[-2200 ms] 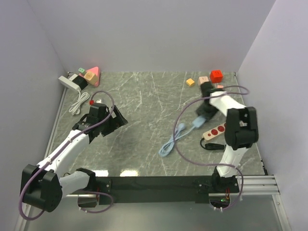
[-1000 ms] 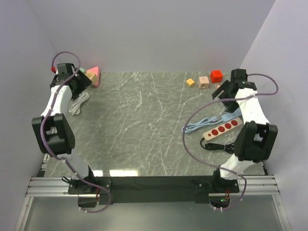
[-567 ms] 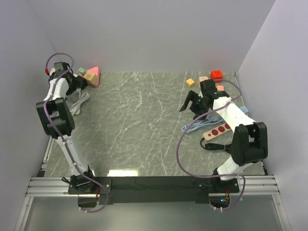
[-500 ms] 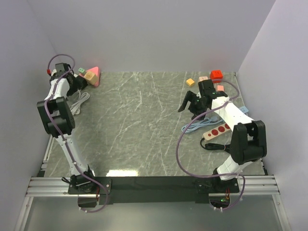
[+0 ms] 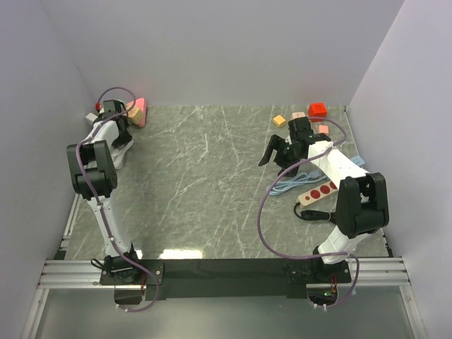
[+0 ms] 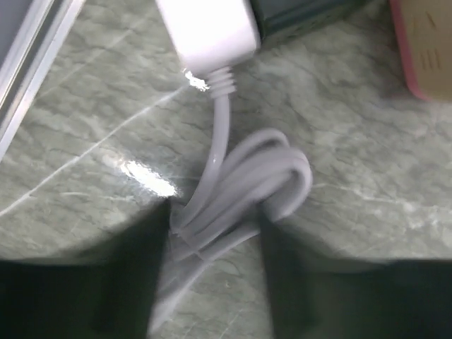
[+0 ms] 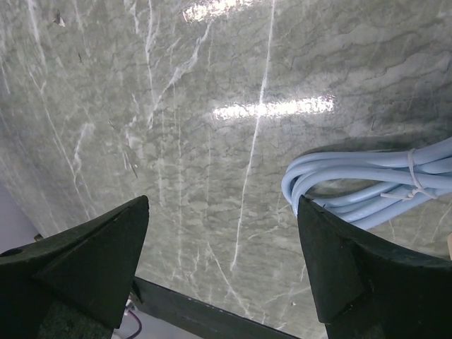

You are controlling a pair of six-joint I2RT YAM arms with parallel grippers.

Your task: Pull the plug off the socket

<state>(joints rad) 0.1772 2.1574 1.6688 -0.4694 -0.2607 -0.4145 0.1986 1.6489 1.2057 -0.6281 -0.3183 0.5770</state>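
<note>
Left wrist cam is pretty smeared, but I can make out the left gripper (image 6: 215, 236) with its two dark fingers either side of the bundled white cable (image 6: 240, 183). I can't tell whether they're pinching it or just straddling it. That cable runs up into the white socket block (image 6: 205, 28) at the top edge. The black plug (image 6: 304, 10) sits right against the block, in the back-left corner of the grey marbled table (image 5: 205, 183), near a pink block (image 6: 424, 49). My right gripper (image 7: 222, 201) hangs spread wide over bare table, holding nothing, with a coiled light-blue cable (image 7: 367, 183) just beside it. A pink power strip with red sockets (image 5: 321, 192) lies near that arm.
</note>
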